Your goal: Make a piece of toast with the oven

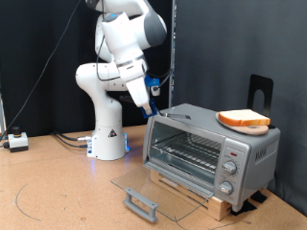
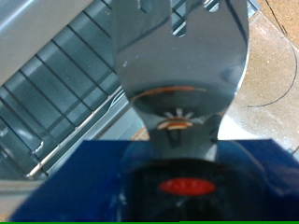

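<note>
The oven point(image 1: 206, 153) stands at the exterior view's right on a wooden block, with its glass door point(image 1: 158, 187) folded down flat and the wire rack point(image 1: 187, 151) bare inside. The piece of toast point(image 1: 243, 118) lies on a round light-wood board point(image 1: 257, 128) on top of the oven. My gripper point(image 1: 153, 109) hangs just off the oven's upper left front corner and holds a metal spatula. In the wrist view the spatula's shiny metal blade is very close, the rack point(image 2: 65, 93) lies beside it, and my blue fingers point(image 2: 65, 177) are blurred.
The door handle point(image 1: 141, 203) juts out over the tabletop in front of the oven. The knobs point(image 1: 230, 171) sit on the oven's right panel. A black stand point(image 1: 259, 91) rises behind the oven. Cables and a small white box point(image 1: 16, 141) lie at the exterior view's left.
</note>
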